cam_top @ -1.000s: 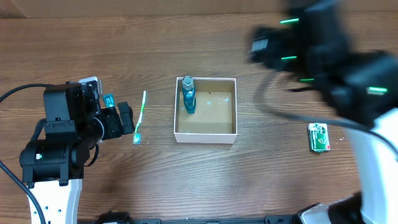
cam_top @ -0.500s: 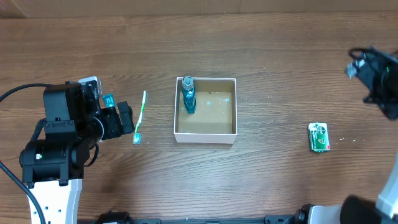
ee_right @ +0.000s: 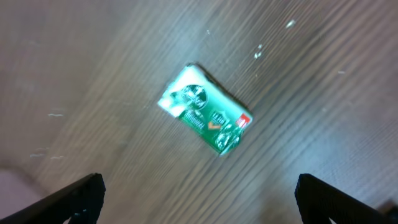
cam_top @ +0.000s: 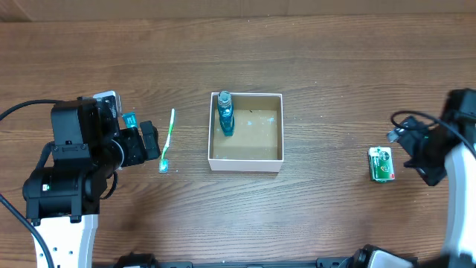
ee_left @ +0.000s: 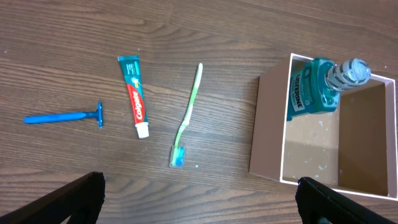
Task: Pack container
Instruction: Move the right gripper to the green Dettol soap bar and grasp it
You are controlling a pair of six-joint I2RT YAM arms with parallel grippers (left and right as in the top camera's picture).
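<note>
The container [cam_top: 246, 158], a square white-walled box with a brown inside, sits mid-table and also shows in the left wrist view [ee_left: 268, 143]. A blue mouthwash bottle [cam_top: 225, 113] stands in its left part [ee_left: 318, 87]. A green toothbrush [cam_top: 168, 140] lies left of it [ee_left: 188, 115]. A toothpaste tube [ee_left: 134, 94] and a blue razor [ee_left: 65, 116] lie further left. A small green packet [cam_top: 381, 164] lies at the right [ee_right: 206, 117]. My left gripper [ee_left: 199, 199] is open and empty near the toothbrush. My right gripper [ee_right: 199, 199] is open and empty just right of the packet.
The wooden table [cam_top: 320, 216] carries nothing else. The left arm's body [cam_top: 71, 160] stands at the table's left and the right arm [cam_top: 446, 156] at its right edge.
My right arm has swung from the back right, above the table, down to the right edge beside the green packet. The left arm and the objects have not moved.
</note>
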